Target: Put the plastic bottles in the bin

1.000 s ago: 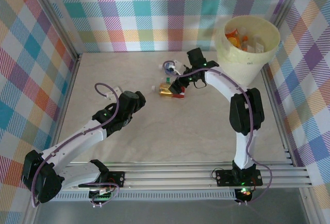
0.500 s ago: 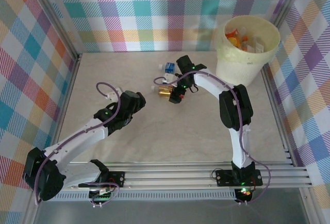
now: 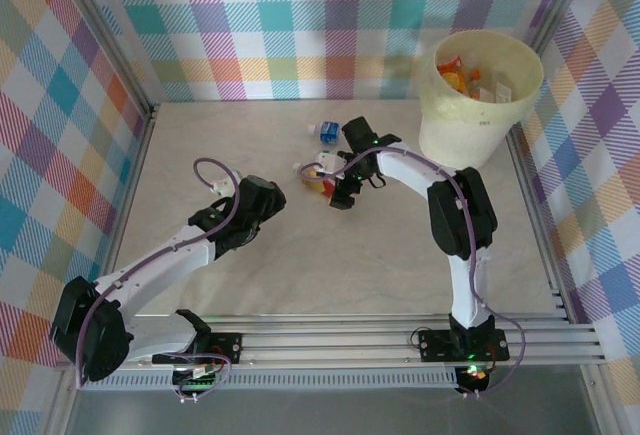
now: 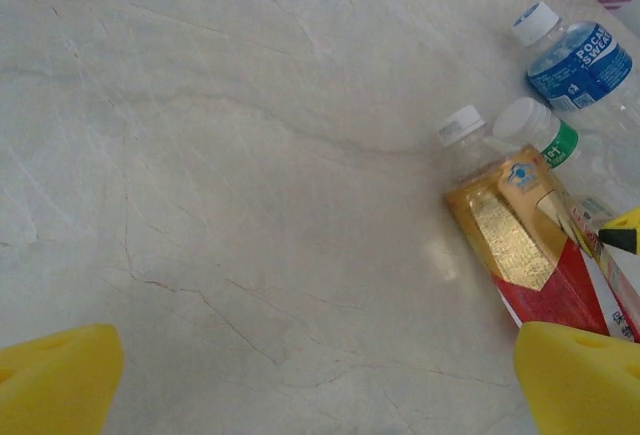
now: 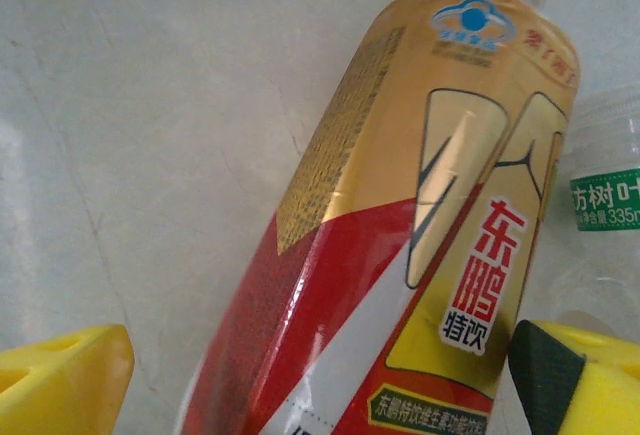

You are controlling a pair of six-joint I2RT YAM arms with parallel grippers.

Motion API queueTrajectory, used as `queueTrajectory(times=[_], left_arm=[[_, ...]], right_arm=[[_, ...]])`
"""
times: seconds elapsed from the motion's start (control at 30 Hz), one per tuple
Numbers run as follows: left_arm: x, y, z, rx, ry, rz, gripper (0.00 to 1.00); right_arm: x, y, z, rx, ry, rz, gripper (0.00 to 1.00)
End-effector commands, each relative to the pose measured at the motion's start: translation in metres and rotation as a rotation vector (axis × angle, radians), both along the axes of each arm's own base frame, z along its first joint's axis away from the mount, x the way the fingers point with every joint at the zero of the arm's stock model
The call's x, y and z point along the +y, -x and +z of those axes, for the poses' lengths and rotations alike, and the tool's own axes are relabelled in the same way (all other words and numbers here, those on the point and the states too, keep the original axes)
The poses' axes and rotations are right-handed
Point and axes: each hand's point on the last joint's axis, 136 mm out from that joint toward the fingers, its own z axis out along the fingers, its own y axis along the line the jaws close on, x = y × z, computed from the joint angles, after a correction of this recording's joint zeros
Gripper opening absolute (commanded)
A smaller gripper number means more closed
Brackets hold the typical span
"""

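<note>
Viewing from above: bent left from the bin (image 3: 470, 140), with right gripper (image 3: 339, 193) spread over the gold bottle (image 3: 318, 181) on the desk (image 3: 300, 275); stretched forward with left gripper (image 3: 270, 191) spread, empty. At left wrist: lying flat, gold-and-red, white-capped, beside green bottle (image 4: 548, 140) and blue bottle (image 4: 585, 65). At right wrist: straddled, not pinched, one finger (image 5: 60, 375) clear of it.

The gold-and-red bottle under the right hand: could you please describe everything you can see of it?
The gold-and-red bottle looks like glossy plastic, with a white cap, a clear neck and a wrap label: gold on top with a blue cloud logo, red with a white stripe lower down, and red Chinese characters. It lies on its side on the pale marbled table. The open right hand straddles it without clamping. A green-labelled bottle lies close alongside.
</note>
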Motion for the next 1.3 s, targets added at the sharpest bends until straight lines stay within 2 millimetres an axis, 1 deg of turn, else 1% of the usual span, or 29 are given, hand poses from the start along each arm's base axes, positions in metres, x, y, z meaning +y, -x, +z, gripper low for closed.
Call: queueTrajectory(times=[0.0, 0.1, 0.2, 0.27, 0.4, 0.5, 0.6, 0.67, 0.8, 0.9, 0.93, 1.07, 1.2, 1.27], left_arm=[[0.0, -0.004, 0.004, -0.013, 0.016, 0.009, 1.0], [0.0, -0.003, 0.002, -0.01, 0.013, 0.008, 1.0], [0.001, -0.003, 0.001, -0.007, 0.014, 0.007, 1.0], [0.001, -0.003, 0.001, -0.006, 0.014, 0.009, 1.0], [0.002, -0.003, 0.0, -0.004, 0.012, 0.01, 1.0], [0.002, -0.003, -0.002, -0.001, 0.012, 0.01, 1.0], [0.003, -0.002, -0.002, -0.001, 0.015, 0.012, 1.0], [0.003, -0.002, -0.002, -0.001, 0.017, 0.012, 1.0], [-0.001, -0.003, 0.0, -0.014, 0.033, -0.012, 1.0], [-0.015, -0.007, 0.006, -0.052, 0.078, -0.08, 1.0], [-0.024, -0.011, 0.014, -0.092, 0.115, -0.111, 1.0], [-0.053, -0.017, 0.038, -0.166, 0.211, -0.239, 1.0], [-0.089, -0.019, 0.065, -0.229, 0.302, -0.41, 1.0], [-0.103, -0.018, 0.079, -0.262, 0.327, -0.485, 1.0]], right_arm=[[0.01, -0.005, -0.01, -0.011, 0.01, -0.009, 0.97], [0.015, -0.006, -0.02, 0.01, 0.027, -0.025, 0.97], [0.02, -0.001, -0.03, 0.023, 0.044, -0.016, 0.97], [0.025, -0.002, -0.031, 0.018, 0.034, -0.03, 0.95], [0.03, -0.011, -0.027, -0.006, 0.007, -0.098, 0.88], [0.03, -0.018, -0.025, -0.051, -0.001, -0.133, 0.78], [0.027, -0.02, -0.016, -0.097, -0.018, -0.16, 0.7], [0.026, -0.016, -0.008, -0.105, -0.04, -0.159, 0.67], [0.023, -0.002, 0.015, -0.13, -0.101, -0.15, 0.63], [0.018, 0.008, 0.031, -0.142, -0.138, -0.164, 0.61], [0.016, 0.011, 0.035, -0.145, -0.148, -0.169, 0.6], [0.005, 0.024, 0.047, -0.146, -0.164, -0.207, 0.58], [-0.008, 0.031, 0.058, -0.152, -0.19, -0.288, 0.56], [-0.016, 0.033, 0.066, -0.144, -0.22, -0.341, 0.55]])
